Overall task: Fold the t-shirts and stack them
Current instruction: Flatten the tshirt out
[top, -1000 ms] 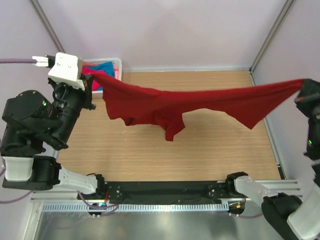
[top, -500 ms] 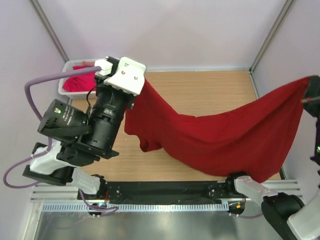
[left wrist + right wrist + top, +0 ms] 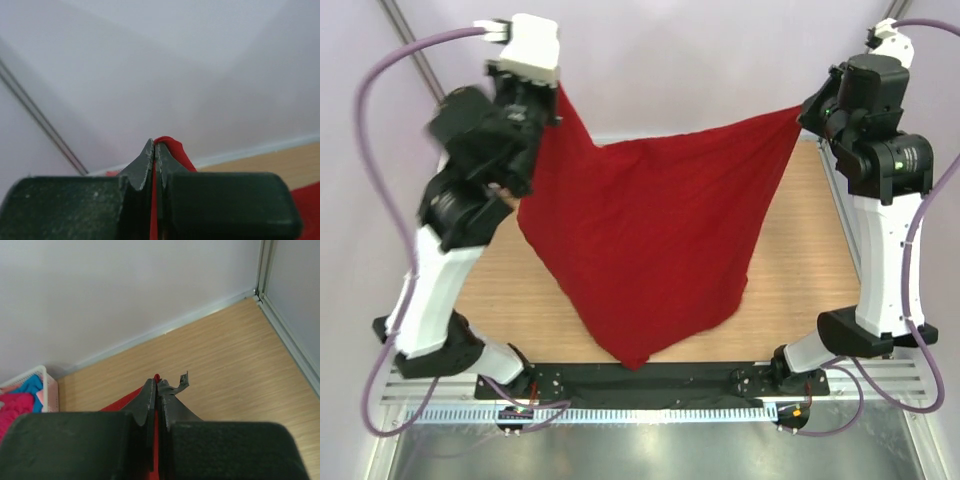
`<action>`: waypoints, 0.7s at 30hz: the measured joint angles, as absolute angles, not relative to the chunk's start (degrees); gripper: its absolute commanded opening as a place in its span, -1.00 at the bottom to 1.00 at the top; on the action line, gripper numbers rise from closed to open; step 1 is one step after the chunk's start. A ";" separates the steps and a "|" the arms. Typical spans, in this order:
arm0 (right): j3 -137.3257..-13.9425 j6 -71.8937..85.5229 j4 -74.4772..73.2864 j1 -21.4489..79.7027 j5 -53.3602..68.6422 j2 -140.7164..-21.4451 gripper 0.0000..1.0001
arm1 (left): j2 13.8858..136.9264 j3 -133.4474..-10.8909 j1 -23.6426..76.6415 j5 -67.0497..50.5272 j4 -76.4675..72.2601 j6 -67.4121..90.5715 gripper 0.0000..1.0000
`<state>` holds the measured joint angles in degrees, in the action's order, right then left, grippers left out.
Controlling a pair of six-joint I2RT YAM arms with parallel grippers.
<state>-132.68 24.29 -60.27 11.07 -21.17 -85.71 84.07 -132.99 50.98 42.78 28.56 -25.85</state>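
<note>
The dark red t-shirt [image 3: 650,240] hangs spread in the air between both grippers, its lowest point near the table's front edge. My left gripper [image 3: 556,92] is shut on its upper left corner; red cloth [image 3: 170,147] shows pinched between the jaws of my left gripper [image 3: 154,145]. My right gripper [image 3: 800,112] is shut on the upper right corner; a red edge [image 3: 156,377] sticks out between the jaws of my right gripper [image 3: 156,382]. Pink [image 3: 15,407] and turquoise [image 3: 31,386] shirts lie in the basket in the right wrist view.
The white lattice basket [image 3: 41,372] stands at the table's far left by the back wall, hidden behind the left arm in the top view. The wooden table [image 3: 800,260] is ringed by pale walls and metal corner posts [image 3: 265,265].
The left arm has risen, the right arm has come down, and both have swung toward the back wall. The red shirt went from being stretched taut in the air to hanging spread between the two grippers, down toward the table's front edge.
</note>
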 measured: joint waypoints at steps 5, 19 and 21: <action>-133.49 22.68 -62.48 11.07 -20.14 -88.33 -0.98 | 90.50 -126.58 36.47 28.84 38.06 -11.27 -1.00; -133.40 25.76 -62.98 11.07 -22.90 -74.43 -0.98 | 76.27 -128.49 30.24 19.55 49.15 -6.37 -0.99; -133.08 26.11 -62.89 11.07 -22.94 -69.91 -0.98 | 71.46 -128.66 30.24 17.98 49.12 -5.82 -1.00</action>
<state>-133.08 26.11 -62.89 11.07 -22.94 -69.91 71.46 -128.66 30.24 17.98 49.12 -5.82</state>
